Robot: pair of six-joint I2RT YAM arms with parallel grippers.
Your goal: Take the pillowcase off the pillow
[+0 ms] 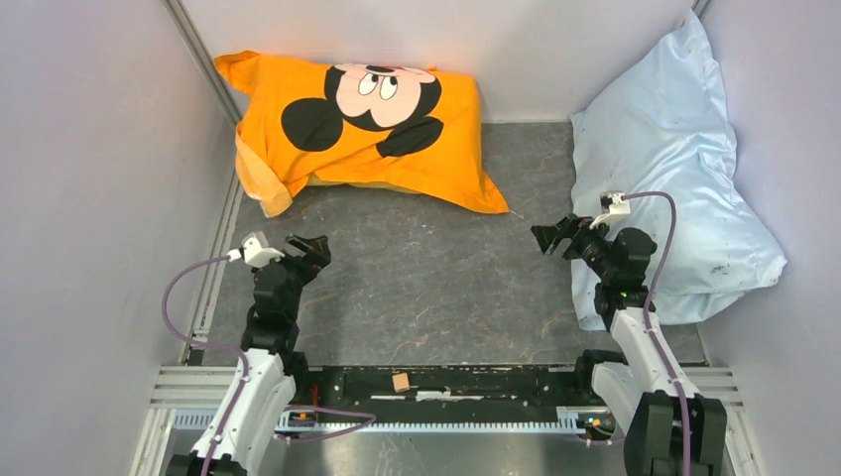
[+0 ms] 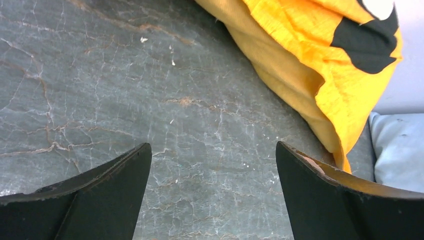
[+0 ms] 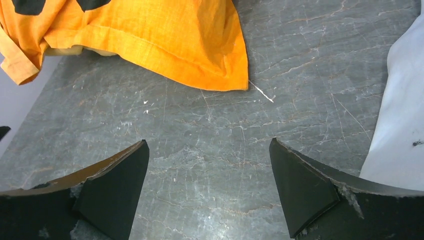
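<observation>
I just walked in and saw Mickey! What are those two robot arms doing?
Nothing is being held yet. The orange Mickey pillowcase lies plump at the back of the grey table, not pulled off yet. The left tool and the right tool both hover open over the table, apart from it. A pale blue pillow rests at the right.

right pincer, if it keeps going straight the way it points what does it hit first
Likely the orange pillowcase, since the right pincer points nearly level toward its corner. Depth is unclear.
</observation>
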